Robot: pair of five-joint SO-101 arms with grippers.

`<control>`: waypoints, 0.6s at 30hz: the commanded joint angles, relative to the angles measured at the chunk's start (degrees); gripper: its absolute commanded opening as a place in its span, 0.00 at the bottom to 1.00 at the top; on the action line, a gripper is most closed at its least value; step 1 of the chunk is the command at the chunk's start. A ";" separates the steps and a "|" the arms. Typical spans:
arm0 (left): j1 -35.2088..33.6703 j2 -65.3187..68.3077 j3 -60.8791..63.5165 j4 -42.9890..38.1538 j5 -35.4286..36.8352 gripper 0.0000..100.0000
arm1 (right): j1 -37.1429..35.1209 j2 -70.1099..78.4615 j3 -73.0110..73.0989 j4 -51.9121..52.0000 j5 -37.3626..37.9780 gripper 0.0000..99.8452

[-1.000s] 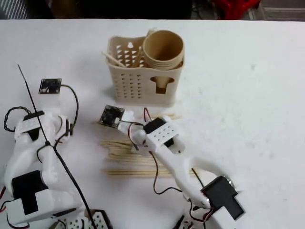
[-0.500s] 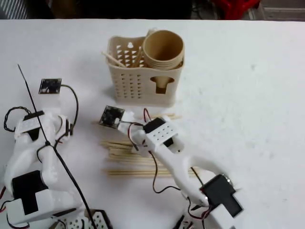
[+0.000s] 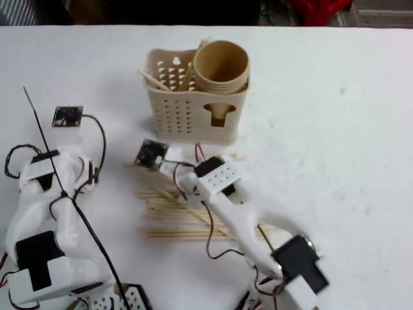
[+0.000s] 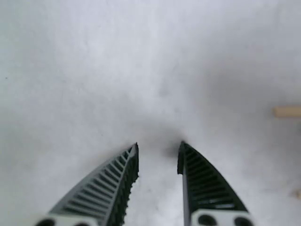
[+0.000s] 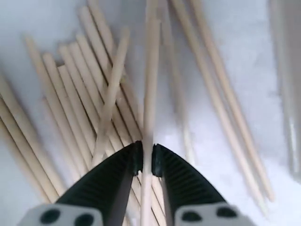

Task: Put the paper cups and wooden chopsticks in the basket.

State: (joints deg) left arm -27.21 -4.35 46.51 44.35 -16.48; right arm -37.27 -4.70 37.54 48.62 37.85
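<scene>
A white counter (image 3: pixel 335 129) carries the basket (image 3: pixel 193 113), with the paper cups (image 3: pixel 221 64) already inside. Loose chopsticks (image 3: pixel 171 216) lie before its front wall, long axes parallel to it. The left fingers (image 4: pixel 158 146) hang spread over bare counter. The right fingers (image 5: pixel 142 157), nearer the basket, pinch one chopstick (image 5: pixel 150 84), its long axis in line with them.

Bright, even light throws only soft shadows.
</scene>
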 commanded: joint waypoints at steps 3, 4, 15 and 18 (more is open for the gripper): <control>-0.22 -0.13 -0.18 -0.97 -0.26 0.15 | 0.66 -8.13 -0.88 1.45 -1.93 0.02; -0.22 -0.13 -0.18 -0.97 -0.26 0.15 | 0.66 -8.84 -0.88 1.54 -2.11 0.02; -0.22 -0.13 -0.18 -0.97 -0.26 0.15 | 0.84 -21.49 -1.76 2.15 -10.37 0.02; -0.22 -0.13 -0.18 -0.97 -0.26 0.15 | 0.84 -25.27 -6.24 0.22 -13.71 0.02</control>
State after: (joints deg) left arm -27.21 -4.35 46.51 44.35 -16.48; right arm -37.19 -25.10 36.92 50.99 27.47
